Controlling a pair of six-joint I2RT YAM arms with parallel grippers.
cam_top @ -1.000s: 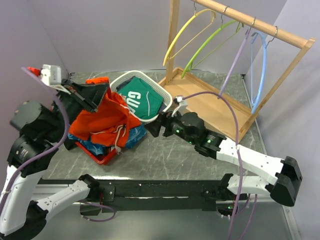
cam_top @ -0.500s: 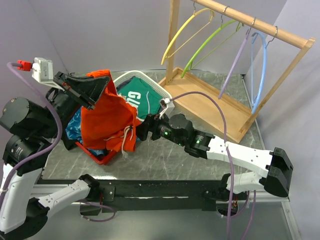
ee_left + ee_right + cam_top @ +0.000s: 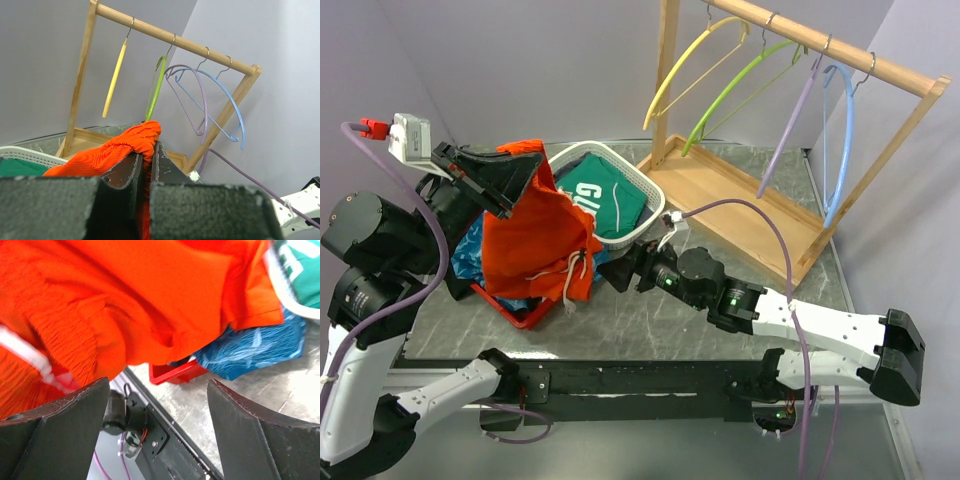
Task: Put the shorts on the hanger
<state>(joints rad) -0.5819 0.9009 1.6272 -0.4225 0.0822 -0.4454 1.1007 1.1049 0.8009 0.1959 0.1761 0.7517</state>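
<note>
The orange-red shorts [image 3: 535, 235] hang from my left gripper [image 3: 510, 175], which is shut on their top edge above the red bin; the pinched fabric shows between the fingers in the left wrist view [image 3: 135, 142]. A white drawstring dangles at their lower edge. My right gripper [image 3: 615, 272] is open just right of the hanging shorts' lower part, empty; the shorts [image 3: 125, 300] fill its view above the open fingers [image 3: 65, 415]. The yellow hanger [image 3: 692, 65] hangs at the left end of the wooden rack, also seen in the left wrist view [image 3: 115, 75].
A white basket [image 3: 645, 190] holds a green garment [image 3: 605, 200]. A red bin [image 3: 525, 312] with blue patterned cloth [image 3: 585, 280] sits under the shorts. Green [image 3: 740, 85], purple [image 3: 790, 120] and light blue [image 3: 842, 140] hangers hang on the wooden rack [image 3: 840, 50].
My left gripper has lifted the shorts up out of the bin so they hang long. My right gripper moved left toward the shorts, then drew slightly back.
</note>
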